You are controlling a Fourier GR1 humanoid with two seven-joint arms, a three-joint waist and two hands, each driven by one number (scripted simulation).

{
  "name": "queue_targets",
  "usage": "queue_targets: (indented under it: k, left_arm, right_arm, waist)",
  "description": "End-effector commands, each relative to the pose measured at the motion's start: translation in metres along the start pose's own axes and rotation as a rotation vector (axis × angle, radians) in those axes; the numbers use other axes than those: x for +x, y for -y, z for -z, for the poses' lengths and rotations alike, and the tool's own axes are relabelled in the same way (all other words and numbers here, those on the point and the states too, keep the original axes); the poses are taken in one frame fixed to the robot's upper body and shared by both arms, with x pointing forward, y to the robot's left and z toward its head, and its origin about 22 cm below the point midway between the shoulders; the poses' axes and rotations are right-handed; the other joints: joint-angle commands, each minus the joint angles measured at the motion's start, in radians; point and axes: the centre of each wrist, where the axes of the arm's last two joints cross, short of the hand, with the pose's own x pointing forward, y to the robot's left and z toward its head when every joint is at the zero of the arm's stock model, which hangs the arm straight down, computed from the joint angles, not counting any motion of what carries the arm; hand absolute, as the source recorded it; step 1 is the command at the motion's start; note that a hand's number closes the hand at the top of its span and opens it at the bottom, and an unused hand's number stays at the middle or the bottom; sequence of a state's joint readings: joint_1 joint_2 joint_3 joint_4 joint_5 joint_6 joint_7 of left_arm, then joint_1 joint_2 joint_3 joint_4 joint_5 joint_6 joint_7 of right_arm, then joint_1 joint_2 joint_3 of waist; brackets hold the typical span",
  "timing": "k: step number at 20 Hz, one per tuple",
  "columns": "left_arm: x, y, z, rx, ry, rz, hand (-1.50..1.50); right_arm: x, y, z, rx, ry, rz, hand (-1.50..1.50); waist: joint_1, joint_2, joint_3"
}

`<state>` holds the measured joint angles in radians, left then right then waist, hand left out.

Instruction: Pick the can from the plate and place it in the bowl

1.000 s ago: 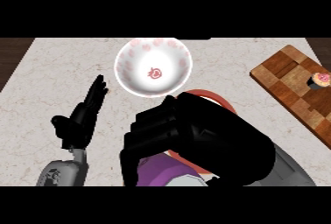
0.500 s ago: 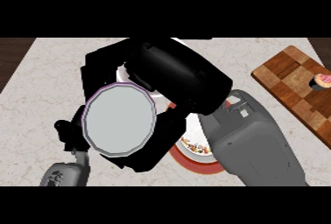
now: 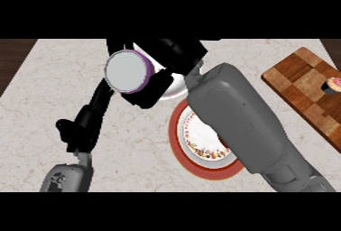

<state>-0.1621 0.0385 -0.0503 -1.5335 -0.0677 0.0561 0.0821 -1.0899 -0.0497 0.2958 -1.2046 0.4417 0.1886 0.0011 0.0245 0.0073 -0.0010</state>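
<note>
The can (image 3: 126, 71), showing a grey lid with a purple rim, is held in my right hand (image 3: 172, 53), whose black fingers curl round its body. Hand and can hang over the white bowl (image 3: 174, 87) at the back of the counter; most of the bowl is hidden behind them. The red-rimmed plate (image 3: 193, 146) with a patterned white centre lies nearer me, partly covered by my grey right forearm. My left hand (image 3: 83, 124) rests open at the left, fingers pointing up toward the can.
A wooden cutting board (image 3: 303, 90) lies at the right edge with a small pink-topped pastry (image 3: 332, 84) on it. Dark floor shows past the counter's far left corner. Marble counter (image 3: 40, 90) stretches to the left of my left hand.
My right hand has carried the can away from the plate toward the far side, over the bowl. The plate is now less covered. The left hand has stayed put.
</note>
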Motion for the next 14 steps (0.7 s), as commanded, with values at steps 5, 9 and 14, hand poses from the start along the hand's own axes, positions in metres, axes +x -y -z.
queue_targets:
  k: [5, 9, 14]
  left_arm:
    - [0.022, -0.002, 0.016, 0.007, 0.014, 0.015, 0.0]
    - [0.0, 0.009, -0.001, -0.018, 0.015, 0.01, 0.0]
    - [0.009, 0.018, 0.006, -0.033, 0.024, 0.001, 0.0]
  right_arm:
    - [-0.067, -0.037, 0.013, 0.002, -0.073, -0.084, 1.5]
    - [-0.094, -0.041, 0.013, -0.008, -0.116, -0.115, 1.5]
    - [-0.119, -0.048, 0.002, 0.11, -0.169, -0.066, 1.5]
  waist:
    - [0.008, 0.006, 0.0]
    - [0.028, 0.013, 0.0]
    - [0.035, 0.018, 0.0]
